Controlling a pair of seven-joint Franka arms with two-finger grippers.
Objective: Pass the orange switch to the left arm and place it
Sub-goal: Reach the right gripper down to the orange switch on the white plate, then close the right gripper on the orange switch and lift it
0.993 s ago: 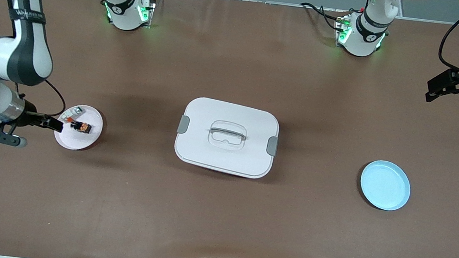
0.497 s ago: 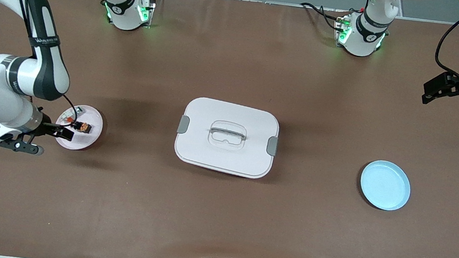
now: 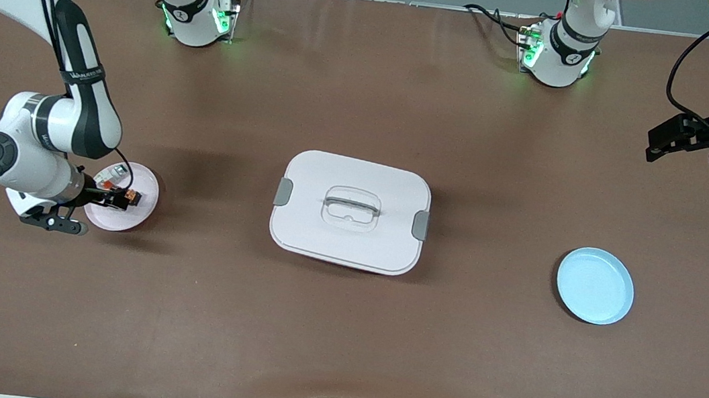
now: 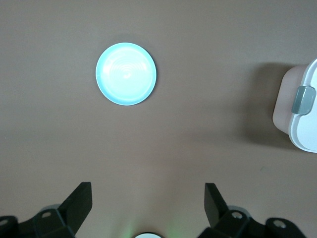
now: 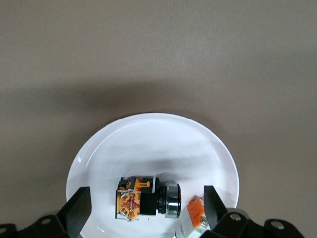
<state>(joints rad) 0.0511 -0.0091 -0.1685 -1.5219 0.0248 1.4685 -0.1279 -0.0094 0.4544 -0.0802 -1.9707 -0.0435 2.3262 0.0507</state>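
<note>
Orange switch [image 5: 146, 197] lies on its side on the pink plate [image 3: 138, 208] near the right arm's end of the bench, about midway between the bench's long edges. A small white part [image 5: 194, 218] with an orange patch lies just beside it on the same plate. The right gripper [image 3: 113, 198] hangs low over the plate, its fingers [image 5: 78, 210] spread apart to either side of the switch and not touching it. The white box [image 3: 351, 212] sits with its lid on at the middle of the bench. Toward the left arm's end lies a blue plate [image 3: 595, 286], well apart from the box. The left gripper [image 3: 663, 138] waits in the air over the bench near that end's edge, its fingers [image 4: 79, 204] wide apart and holding nothing.
</note>
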